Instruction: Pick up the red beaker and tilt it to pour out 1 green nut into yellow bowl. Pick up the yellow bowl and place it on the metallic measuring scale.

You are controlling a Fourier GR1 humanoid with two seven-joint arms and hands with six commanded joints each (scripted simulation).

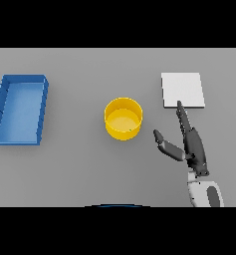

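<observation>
The yellow bowl (pixel 123 118) stands upright near the middle of the table, with a small green speck at its inner right wall. The metallic measuring scale (pixel 183 90) is a flat pale square at the back right. My right hand (pixel 191 144) is to the right of the bowl and just in front of the scale, open, its fingers stretched toward the scale's near edge and its thumb spread toward the bowl. It holds nothing and stands apart from the bowl. No red beaker shows in view. My left hand is out of view.
A blue rectangular tray (pixel 1 112) lies at the left side of the table, well away from the bowl.
</observation>
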